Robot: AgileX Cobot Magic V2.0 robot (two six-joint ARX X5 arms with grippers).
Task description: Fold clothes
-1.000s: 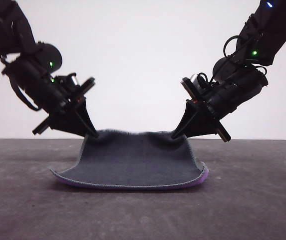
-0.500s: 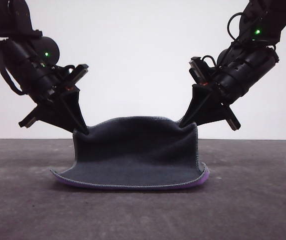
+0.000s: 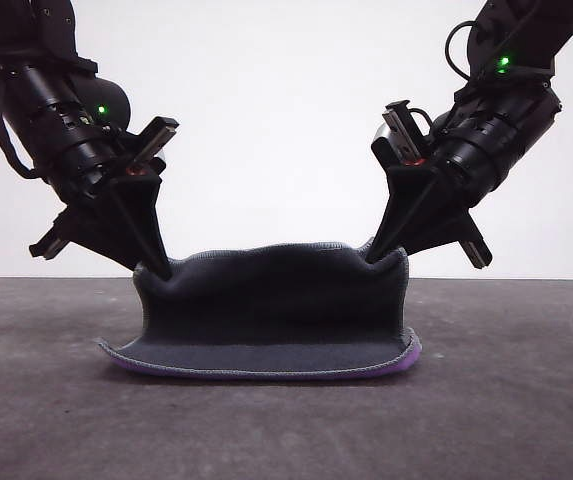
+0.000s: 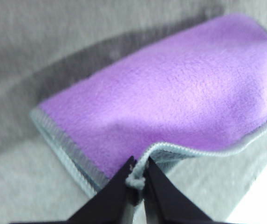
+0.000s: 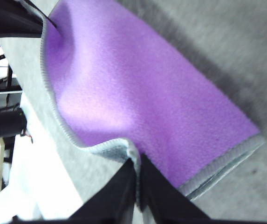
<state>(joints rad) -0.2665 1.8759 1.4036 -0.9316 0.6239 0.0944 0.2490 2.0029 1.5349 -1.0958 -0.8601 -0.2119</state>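
Front view: both arms are cut off by the upper frame edges. The cloth (image 3: 271, 315) sits low in the centre of the frame on the dark, matte counter (image 3: 506, 420); its far half is lifted upright, so the dark grey face shows and the back is hidden. Bright purple peeks out along the bottom edge under pale stitching. The left pincer (image 3: 156, 265) is pinched shut on the raised corner at left, the right pincer (image 3: 376, 252) on the raised corner at right, and the top edge bows slightly upward between them.

Left wrist view: blurred. The fingertips (image 4: 119, 184) at lower centre clamp the light grey stitched edging; fuzzy purple fleece fills the upper right over grey counter.

Right wrist view: black fingers (image 5: 126, 179) at lower centre close on the edging; purple fleece runs diagonally, and the upper-left corner is hard to read
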